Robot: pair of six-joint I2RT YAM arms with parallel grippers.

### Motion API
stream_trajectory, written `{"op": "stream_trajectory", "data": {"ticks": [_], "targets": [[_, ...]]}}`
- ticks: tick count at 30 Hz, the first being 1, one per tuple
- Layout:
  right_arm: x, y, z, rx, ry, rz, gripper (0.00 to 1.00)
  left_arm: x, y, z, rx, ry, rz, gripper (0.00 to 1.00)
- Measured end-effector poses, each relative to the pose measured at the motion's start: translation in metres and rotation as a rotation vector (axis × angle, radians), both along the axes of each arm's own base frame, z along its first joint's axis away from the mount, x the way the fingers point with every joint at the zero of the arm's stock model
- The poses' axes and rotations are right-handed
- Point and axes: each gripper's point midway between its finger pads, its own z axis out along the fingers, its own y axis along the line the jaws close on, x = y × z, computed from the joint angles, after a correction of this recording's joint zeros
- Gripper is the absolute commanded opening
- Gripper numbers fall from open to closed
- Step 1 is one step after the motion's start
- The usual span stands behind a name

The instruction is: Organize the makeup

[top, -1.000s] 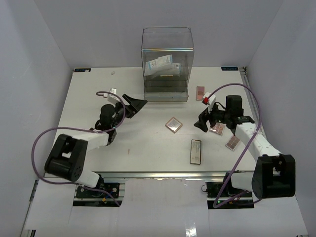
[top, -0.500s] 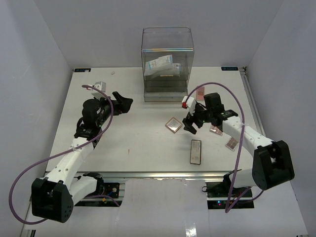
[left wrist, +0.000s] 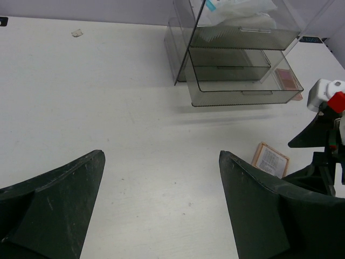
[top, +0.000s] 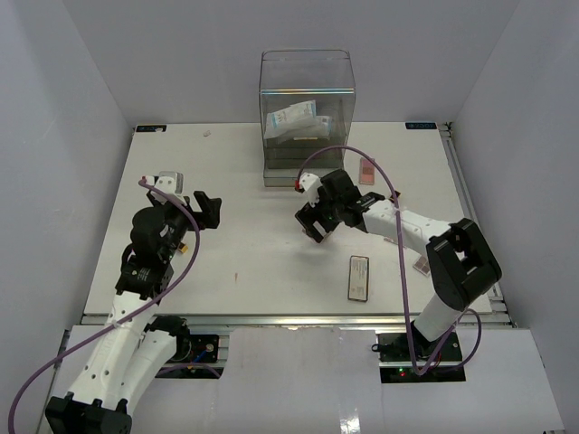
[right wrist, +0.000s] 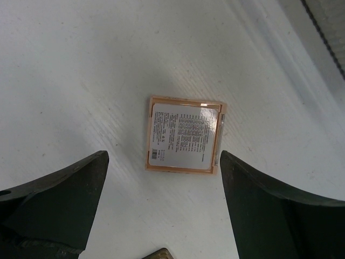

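Risks, then clearance.

The worktop (top: 253, 262) is walled on three sides and open only at the edge farthest in front of the drawer box (top: 308, 108). Anything knocked that way could be lost.

The drawer box has its lowest drawer (left wrist: 242, 91) drawn out and sachets (top: 294, 117) lying in its top tier. The purple cable of the right arm loops close in front of that drawer, so a snag is judged possible on any lift toward it.

The right end effector (top: 314, 223) is held with jaws spread wide and empty, directly over a peach palette (right wrist: 186, 141) lying flat in front of the box. The palette is thin and label-up, so the fingers may skate over it or shove it aside (a low, square approach is advised).

The left end effector (top: 206, 208) is likewise open and empty, well apart from the box on its front-left. Bare worktop is found there, with ample room.

The black compact (top: 358, 277) lies farther in front of the box, nearest the open edge. A pink palette (top: 366, 169) lies just beside the box's right, under the right arm's likely sweep.
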Motion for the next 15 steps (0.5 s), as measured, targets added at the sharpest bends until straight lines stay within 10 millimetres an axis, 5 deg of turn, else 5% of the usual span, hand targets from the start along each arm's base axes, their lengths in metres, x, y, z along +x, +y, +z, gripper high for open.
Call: {"op": "stream_trajectory", "data": {"ticks": [7, 15], "targets": [[0.004, -0.008, -0.031, -0.087, 0.038, -0.091, 0.90, -0.001, 0.002, -0.004, 0.015, 0.014, 0.003, 0.98], [0.010, -0.011, -0.039, -0.112, 0.032, -0.129, 0.90, -0.002, 0.002, -0.005, 0.019, 0.016, 0.002, 0.98]]}}
